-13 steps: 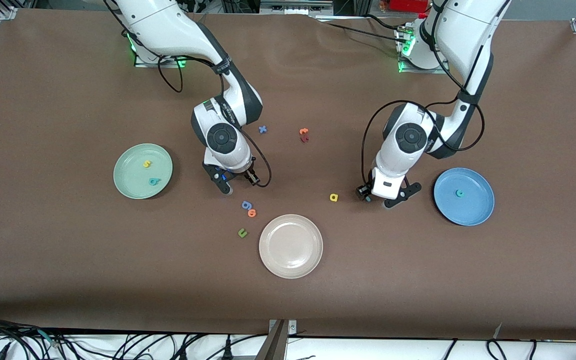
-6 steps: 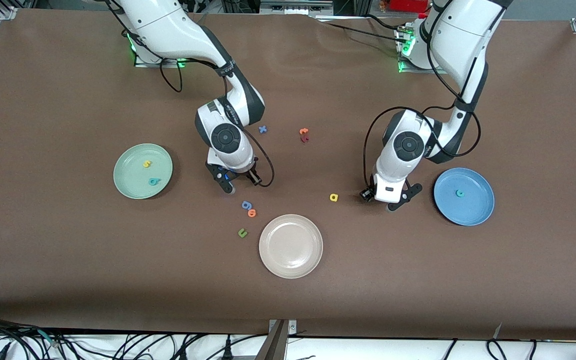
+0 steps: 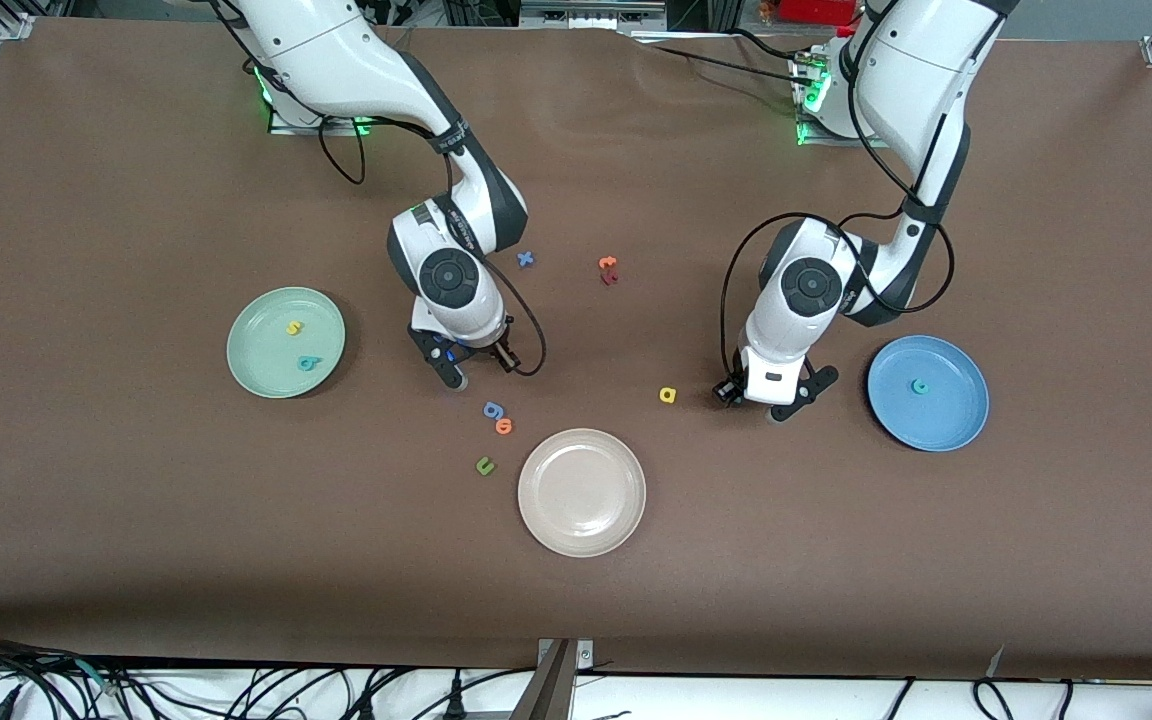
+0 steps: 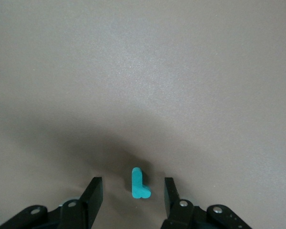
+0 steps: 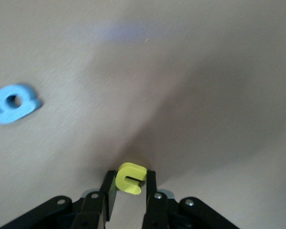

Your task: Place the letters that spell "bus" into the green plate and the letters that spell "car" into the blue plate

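A brown mat covers the table [image 3: 136, 560], with cables running along its near edge. Taking the beige-white plate [image 3: 582, 492] as the dial's centre in the front view, the green plate [image 3: 286, 342] lies at about ten o'clock toward the right arm's end, carrying the yellow "s" [image 3: 293, 327] and the teal "b" [image 3: 309, 363], and the blue plate [image 3: 928, 392] lies at about two o'clock toward the left arm's end, carrying the teal "c" [image 3: 920, 387]. The right gripper [image 5: 128, 191] is low at the mat at about eleven o'clock from that plate, its fingers pinched onto the yellow "u" [image 5: 130, 178]. The blue "g" [image 5: 12, 103] lies just nearer the front camera than this gripper, with the orange "o" [image 3: 504, 426] touching it and the green "u" [image 3: 484, 465] nearer the camera again. The left gripper [image 4: 133, 195] is down at the mat at about one o'clock from the beige-white plate, between the yellow "a" [image 3: 668, 395] and the blue plate; its fingers stand apart on either side of the teal "r" [image 4: 139, 183], which lies flat between them untouched. A blue "x" [image 3: 526, 259] and a stacked pair of orange and dark red letters [image 3: 608, 269] lie at about twelve o'clock, farther from the camera.
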You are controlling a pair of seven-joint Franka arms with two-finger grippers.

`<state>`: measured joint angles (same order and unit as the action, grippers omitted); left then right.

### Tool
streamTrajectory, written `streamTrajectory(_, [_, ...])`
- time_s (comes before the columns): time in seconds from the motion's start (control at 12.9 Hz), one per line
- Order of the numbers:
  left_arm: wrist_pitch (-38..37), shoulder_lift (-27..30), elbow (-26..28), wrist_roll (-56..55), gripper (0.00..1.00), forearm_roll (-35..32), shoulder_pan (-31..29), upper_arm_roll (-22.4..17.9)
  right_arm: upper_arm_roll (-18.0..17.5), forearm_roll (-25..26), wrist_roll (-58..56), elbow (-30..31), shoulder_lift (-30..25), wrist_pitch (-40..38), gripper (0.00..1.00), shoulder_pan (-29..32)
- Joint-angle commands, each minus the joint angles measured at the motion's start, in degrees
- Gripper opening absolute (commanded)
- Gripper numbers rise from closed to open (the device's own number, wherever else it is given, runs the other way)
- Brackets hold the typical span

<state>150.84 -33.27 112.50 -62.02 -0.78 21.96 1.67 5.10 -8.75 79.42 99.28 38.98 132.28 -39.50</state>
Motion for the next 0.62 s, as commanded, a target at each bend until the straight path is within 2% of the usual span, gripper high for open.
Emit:
streamTrajectory(0.0, [0.59,-1.71,-1.23,-0.29,0.61,0.51,1.5,-0.88,4.29,-0.04,-9.42,0.04,-3.98,-8.59,0.12,-0.49])
streamTrajectory(0.16, [0.59,-2.5,-2.11,-0.21,0.61,0.51,1.85,-0.97,9.03,-0.12,-20.48,0.12,-5.57,-16.06,0.12,-0.49])
streamTrajectory(0.31, [0.59,-2.5,-2.11,-0.21,0.6,0.42,2.03,-0.97,15.17,-0.04,-31.64,0.73,-6.11,-20.12,0.12,-0.49])
streamTrajectory(0.39, [0.59,-2.5,-2.11,0.23,0.58,0.42,2.03,-0.97,18.69,-0.12,-37.88,1.52,-6.19,-20.66,0.12,-0.49])
streamTrajectory(0.54, [0.59,-2.5,-2.11,0.5,0.46,-1.15,2.03,-1.06,22.66,-0.12,-45.56,2.41,-7.16,-21.97,0.13,-0.4])
